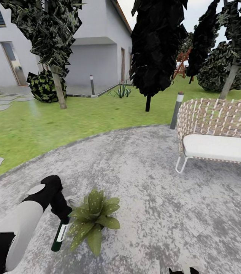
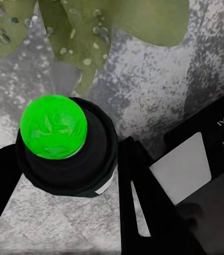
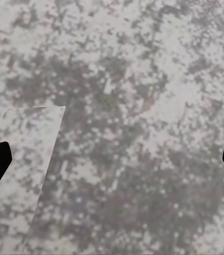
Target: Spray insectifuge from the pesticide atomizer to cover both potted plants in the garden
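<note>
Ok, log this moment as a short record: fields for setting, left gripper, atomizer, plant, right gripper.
setting: grey paved patio bordered by lawn, wicker seat at the robot's right
left gripper: shut on the pesticide atomizer
atomizer: held beside the plant, top glowing green in the left wrist view
potted plant: broad-leaved, on the patio, droplets on its leaves
right gripper: open, over bare paving

left arm [image 1: 19, 224]: light grey forearm shell, black elbow section, black wrist with grey oval cap, black angular fingers [image 2: 144, 207] with a white panel and partial white lettering; right gripper [image 3: 112, 159]: black fingertips at frame edges.
</note>
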Controlling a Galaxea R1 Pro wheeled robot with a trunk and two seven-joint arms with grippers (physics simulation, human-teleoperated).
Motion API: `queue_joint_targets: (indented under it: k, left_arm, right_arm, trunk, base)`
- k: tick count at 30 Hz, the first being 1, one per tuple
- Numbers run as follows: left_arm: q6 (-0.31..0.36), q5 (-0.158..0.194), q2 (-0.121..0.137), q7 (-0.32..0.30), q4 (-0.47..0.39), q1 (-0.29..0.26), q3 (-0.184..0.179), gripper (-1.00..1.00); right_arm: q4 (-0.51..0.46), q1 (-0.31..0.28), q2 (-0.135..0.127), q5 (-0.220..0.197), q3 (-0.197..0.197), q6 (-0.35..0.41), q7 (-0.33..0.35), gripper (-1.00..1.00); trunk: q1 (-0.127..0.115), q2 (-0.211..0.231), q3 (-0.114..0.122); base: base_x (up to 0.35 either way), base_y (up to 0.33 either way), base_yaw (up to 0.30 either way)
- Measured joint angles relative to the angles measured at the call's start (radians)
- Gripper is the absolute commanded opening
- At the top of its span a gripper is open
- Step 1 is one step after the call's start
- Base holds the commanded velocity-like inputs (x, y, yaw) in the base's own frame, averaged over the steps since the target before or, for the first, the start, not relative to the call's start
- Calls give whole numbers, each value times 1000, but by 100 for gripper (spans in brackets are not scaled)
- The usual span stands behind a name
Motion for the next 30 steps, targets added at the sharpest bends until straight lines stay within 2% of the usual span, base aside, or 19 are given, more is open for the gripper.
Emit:
queue_joint_targets:
  k: [3,11,18,23,30]
  left_arm:
    - [0,-6,-2,0,0,-2,-16,-100]
    - [3,-8,-3,0,0,0,-19,-100]
    - [4,-9,-2,0,0,5,-20,-100]
    - [2,-9,4,0,1,13,-21,-100]
    - [3,-8,7,0,0,14,-20,-100]
  right_arm:
    - [0,0,0,0,0,0,0,100]
    - [0,0,0,0,0,0,0,100]
    - [-5,1,3,-1,-1,0,2,100]
    - [-5,0,5,-1,-2,0,0,100]
    - [-4,0,6,-1,-1,1,1,100]
  trunk:
    - [0,0,0]
    - [0,0,0]
    - [0,0,0]
    - [0,0,0]
    - [0,0,-3]
  base:
    - [0,-1,278]
    - [0,0,278]
    - [0,0,52]
    - [0,0,247]
    - [68,-178,226]
